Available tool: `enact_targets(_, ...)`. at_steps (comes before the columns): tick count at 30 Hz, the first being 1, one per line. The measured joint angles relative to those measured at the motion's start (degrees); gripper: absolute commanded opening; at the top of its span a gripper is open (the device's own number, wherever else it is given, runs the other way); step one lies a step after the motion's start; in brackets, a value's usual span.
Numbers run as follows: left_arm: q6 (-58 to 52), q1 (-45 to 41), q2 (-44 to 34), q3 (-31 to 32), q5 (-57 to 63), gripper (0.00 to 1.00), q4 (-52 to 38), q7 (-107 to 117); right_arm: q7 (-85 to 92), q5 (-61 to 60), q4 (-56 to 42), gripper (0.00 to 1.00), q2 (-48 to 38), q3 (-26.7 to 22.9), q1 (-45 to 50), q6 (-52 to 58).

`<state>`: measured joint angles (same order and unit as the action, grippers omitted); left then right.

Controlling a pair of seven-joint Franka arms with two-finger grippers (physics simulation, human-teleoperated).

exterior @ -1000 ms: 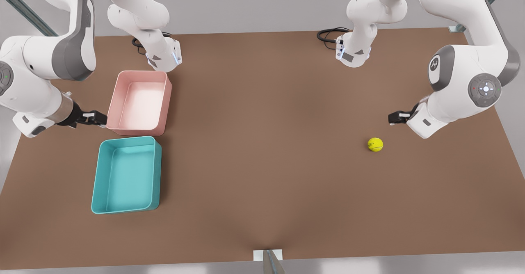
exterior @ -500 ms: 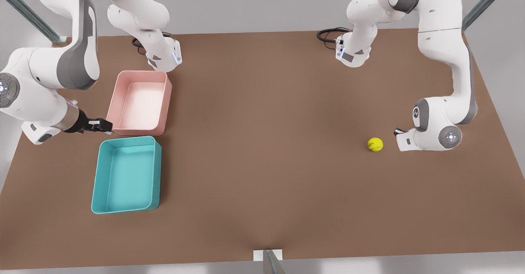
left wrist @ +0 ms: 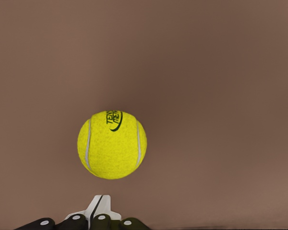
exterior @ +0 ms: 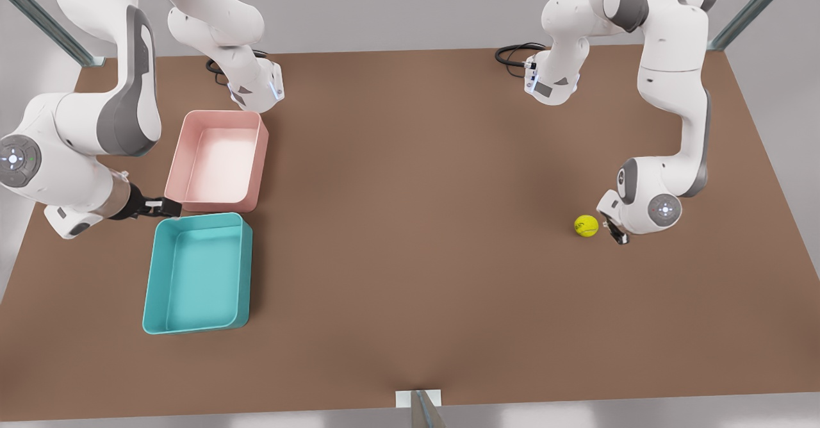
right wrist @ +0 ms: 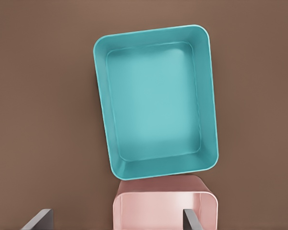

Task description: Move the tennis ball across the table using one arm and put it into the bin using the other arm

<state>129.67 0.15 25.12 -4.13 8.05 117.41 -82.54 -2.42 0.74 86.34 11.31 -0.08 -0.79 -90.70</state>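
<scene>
The left gripper [exterior: 616, 232], fingers pressed together, is seen at the tennis ball's [exterior: 586, 225] 3 o'clock. The right gripper [exterior: 168, 207], fingers apart, is held near the teal bin [exterior: 151, 279].

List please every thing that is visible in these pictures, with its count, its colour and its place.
tennis ball: one, yellow-green, on the table toward the front view's right, just beside the left gripper.
bin: one, teal, open-top, on the table at the front view's left.
pink tub: one, pink, open-top, right behind the bin.
table: one, brown, under everything.
cables: two, black, at the table's far edge by the arm bases.
left gripper: one, dark fingers, low beside the ball, shut.
right gripper: one, dark fingers, open, at the corner between the two tubs.
</scene>
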Motion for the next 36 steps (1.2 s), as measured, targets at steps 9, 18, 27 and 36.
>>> enact_targets(9, 2.88, 0.02, 0.92, -0.02, 1.08, 0.21, 2.34, -11.31, -0.19, -0.05, -0.05, 1.0, 0.18, 0.0, 0.0, -0.22)
enact_targets(18, 8.8, 0.72, 2.07, -0.61, 1.07, 0.21, 3.58, -17.39, -0.26, -0.07, -0.01, 1.0, 0.17, 0.0, -0.07, -0.23)
enact_targets(27, 9.67, 0.21, 1.97, -0.62, 1.0, 0.21, 4.28, -19.43, -0.28, -0.01, 0.0, 1.0, 0.27, 0.0, 0.0, -0.23)
enact_targets(36, 5.55, -16.54, -2.54, 3.98, -5.26, 0.21, -1.47, -7.6, -0.3, 0.0, 0.0, 1.0, 0.27, 0.0, 0.0, -0.26)
